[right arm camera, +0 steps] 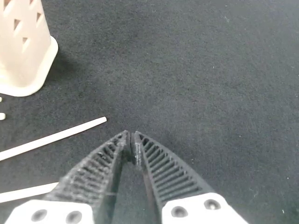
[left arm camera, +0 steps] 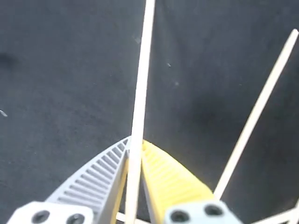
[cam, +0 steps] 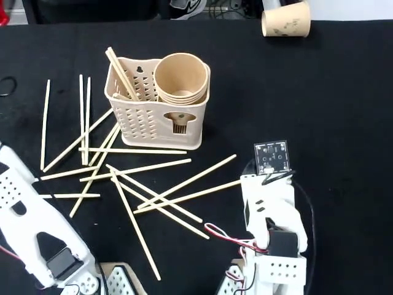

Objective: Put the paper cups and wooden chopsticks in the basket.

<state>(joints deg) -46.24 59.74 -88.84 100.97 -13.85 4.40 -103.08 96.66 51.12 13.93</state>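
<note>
We are clenching our left gripper on a thin pale wooden chopstick. Best lifting level, then tipping upright into the beige perforated plastic basket at one o'clock. Our right gripper is clenched, empty.

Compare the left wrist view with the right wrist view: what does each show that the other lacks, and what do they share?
Left wrist, not right wrist: the left pincer shut on a held chopstick.
Right wrist, not left wrist: the right pincer shut on nothing, and a corner of the basket.
Both: the black table with loose chopsticks lying on it.
</note>
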